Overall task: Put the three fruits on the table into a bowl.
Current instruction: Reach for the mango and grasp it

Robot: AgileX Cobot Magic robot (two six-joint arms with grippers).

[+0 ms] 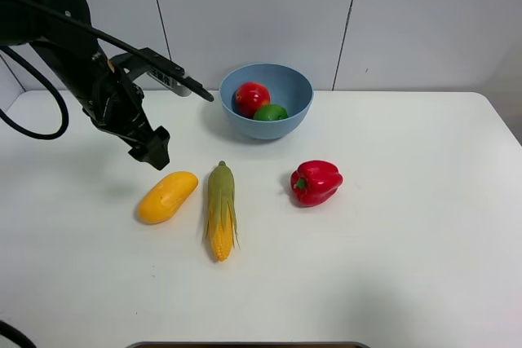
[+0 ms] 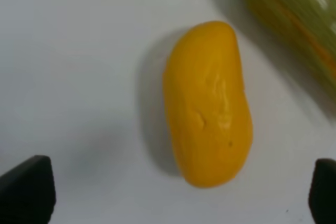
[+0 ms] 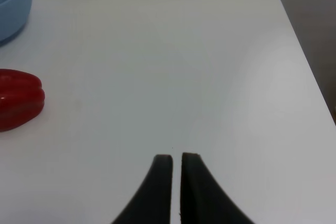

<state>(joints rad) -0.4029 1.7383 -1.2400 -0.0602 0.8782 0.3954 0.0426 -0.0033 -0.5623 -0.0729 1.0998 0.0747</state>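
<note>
The main risk is a poor grasp on the oblong, smooth yellow-orange mango (image 2: 207, 103). It is rounded and glossy, so jaws closing off-centre or near a tapered end could squeeze it out sideways and send it rolling across the white bench (image 1: 408, 242). The husked corn cob (image 2: 294, 19) lies just beside the mango, on the far side from the left gripper (image 2: 173, 195), and a wide descent could clip or drag it. A clumsy release over the light-blue glossy bowl (image 1: 269, 129) could also knock the round red pomegranate-like fruit (image 1: 251, 97) or the small green lime (image 1: 270, 112) already inside.

The left gripper hangs above the mango with its jaws spread wide, touching nothing. The mango lies beneath it, roughly between the fingers. The right gripper (image 3: 176, 163) has its jaws pressed together, empty, over bare bench, with the lobed red bell pepper (image 3: 18, 98) off to one side.
</note>
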